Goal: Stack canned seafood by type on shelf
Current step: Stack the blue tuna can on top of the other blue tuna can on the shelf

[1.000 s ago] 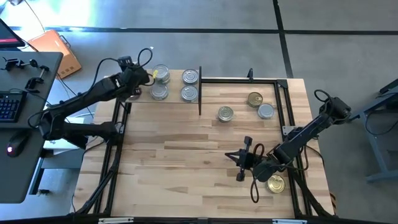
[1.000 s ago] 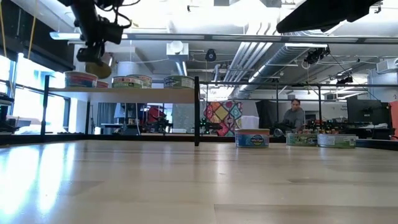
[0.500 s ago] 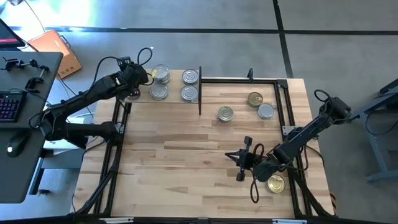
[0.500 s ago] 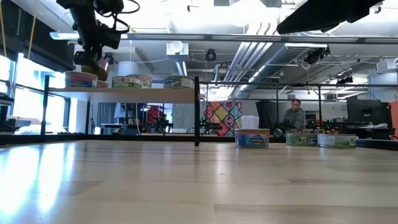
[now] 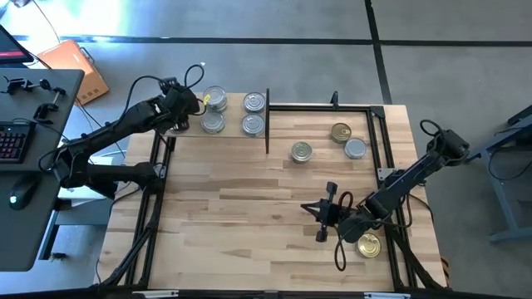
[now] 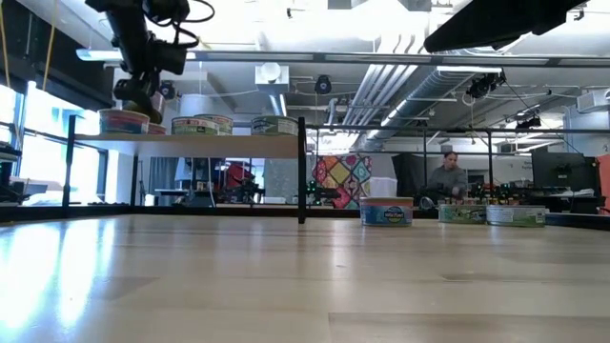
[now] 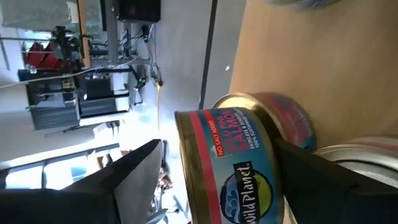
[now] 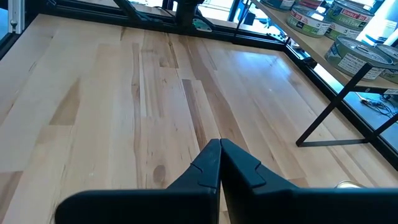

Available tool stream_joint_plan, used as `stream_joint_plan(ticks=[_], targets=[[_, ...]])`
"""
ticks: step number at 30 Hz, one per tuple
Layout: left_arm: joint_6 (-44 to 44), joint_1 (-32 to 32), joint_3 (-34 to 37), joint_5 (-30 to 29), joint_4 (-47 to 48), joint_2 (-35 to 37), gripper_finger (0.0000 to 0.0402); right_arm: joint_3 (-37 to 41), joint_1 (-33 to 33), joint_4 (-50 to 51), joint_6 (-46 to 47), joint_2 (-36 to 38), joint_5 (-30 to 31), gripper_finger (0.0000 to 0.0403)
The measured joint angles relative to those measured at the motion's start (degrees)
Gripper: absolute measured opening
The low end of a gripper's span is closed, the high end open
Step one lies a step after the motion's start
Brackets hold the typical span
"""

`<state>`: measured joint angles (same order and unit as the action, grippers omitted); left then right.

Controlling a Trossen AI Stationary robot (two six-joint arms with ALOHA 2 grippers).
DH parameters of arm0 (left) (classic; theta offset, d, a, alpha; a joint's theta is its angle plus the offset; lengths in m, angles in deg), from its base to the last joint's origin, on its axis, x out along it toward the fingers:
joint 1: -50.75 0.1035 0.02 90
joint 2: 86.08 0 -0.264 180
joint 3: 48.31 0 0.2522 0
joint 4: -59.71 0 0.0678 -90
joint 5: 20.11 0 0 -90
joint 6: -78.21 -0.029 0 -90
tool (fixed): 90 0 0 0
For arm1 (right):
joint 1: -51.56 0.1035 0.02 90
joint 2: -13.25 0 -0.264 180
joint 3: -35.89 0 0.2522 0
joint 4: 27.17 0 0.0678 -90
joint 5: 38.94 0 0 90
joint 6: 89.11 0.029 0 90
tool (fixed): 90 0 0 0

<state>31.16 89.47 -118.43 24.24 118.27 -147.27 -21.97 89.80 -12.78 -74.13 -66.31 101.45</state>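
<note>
Where overhead hides it, left gripper [image 7: 211, 186] releases tin [image 7: 233, 168].

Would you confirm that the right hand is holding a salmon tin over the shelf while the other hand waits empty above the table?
Not quite: the hand at the salmon tin is the left one, opening around it over the shelf, as the left wrist view shows. The right hand is empty, waiting shut above the table.

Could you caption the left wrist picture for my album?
Left end effector releases a salmon tin above another tin on the shelf.
</note>
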Motion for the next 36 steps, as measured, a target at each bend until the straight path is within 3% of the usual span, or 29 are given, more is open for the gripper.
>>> stream_joint_plan(ticks=[19, 36], targets=[[0.9, 0.7, 0.0, 8.6, -0.2, 0.0, 0.0294, 0.0, 0.0, 0.0, 0.0, 0.0, 0.0, 0.0], [-3.0, 4.1, 0.0, 7.4, -4.5, 0.0, 0.0294, 0.0, 0.0, 0.1, 0.0, 0.0, -1.3, 0.0]])
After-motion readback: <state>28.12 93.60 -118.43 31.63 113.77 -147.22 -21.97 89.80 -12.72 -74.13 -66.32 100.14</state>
